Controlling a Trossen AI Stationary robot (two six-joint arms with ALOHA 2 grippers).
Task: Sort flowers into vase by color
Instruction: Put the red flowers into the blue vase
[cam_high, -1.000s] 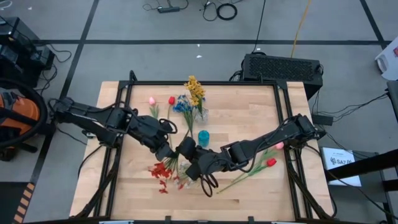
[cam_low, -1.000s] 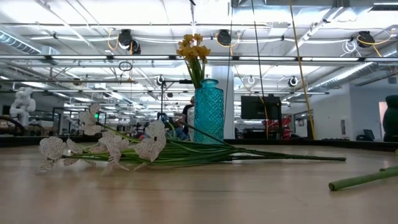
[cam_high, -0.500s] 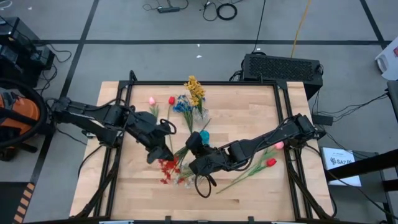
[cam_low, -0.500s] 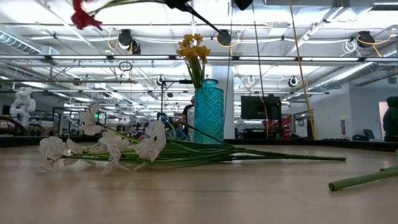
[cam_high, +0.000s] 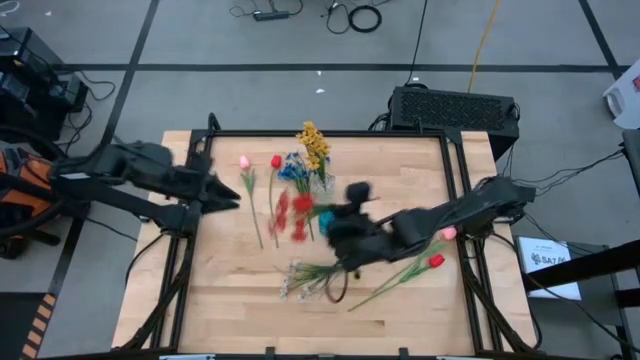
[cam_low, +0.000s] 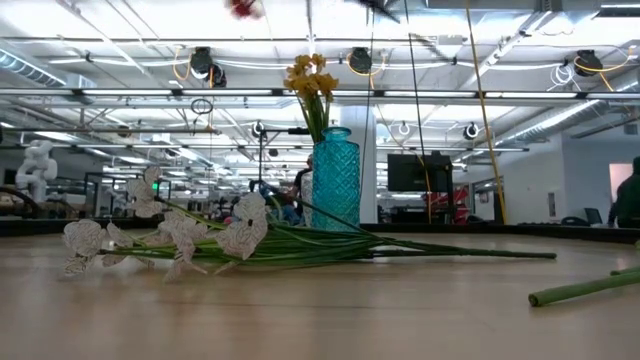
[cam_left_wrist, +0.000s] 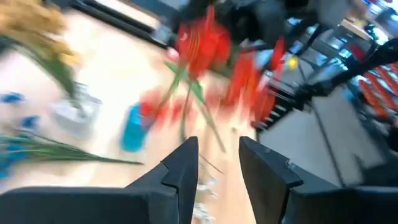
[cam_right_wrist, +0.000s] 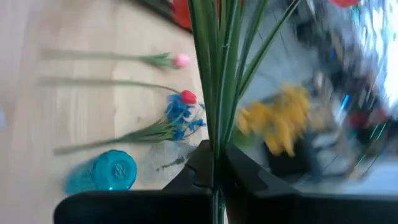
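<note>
My right gripper (cam_high: 340, 228) is over the middle of the table, shut on the red spray (cam_high: 291, 214), whose blurred blooms hang in the air left of it. One red bloom (cam_low: 243, 8) shows at the top of the low view. The teal vase (cam_right_wrist: 102, 172) stands just under the spray. My left gripper (cam_high: 232, 197) is open by the table's left edge and touches nothing. The white spray (cam_high: 308, 276) lies flat near the near edge. A clear vase with yellow flowers (cam_high: 315, 148) stands at the far edge, with blue flowers (cam_high: 293, 170) beside it. My right gripper (cam_right_wrist: 214, 163) pinches the red spray's bundle of several green stems (cam_right_wrist: 215, 127) between its two fingers. The stems run on ahead of the fingers toward the table's left. The spray is lifted clear of the table, and its blooms (cam_left_wrist: 205, 43) are in the air.
A pink tulip (cam_high: 244, 162) and a red tulip (cam_high: 276, 161) lie on the far left of the table. Another pink tulip (cam_high: 450, 233) and red tulip (cam_high: 436, 261) lie at the right, under my right arm. A black frame runs round the table.
My right gripper has swung toward the far edge, carrying the already raised red spray to above the teal vase. My left gripper has drawn back from the spray toward the table's left edge. The white spray has stayed in place.
</note>
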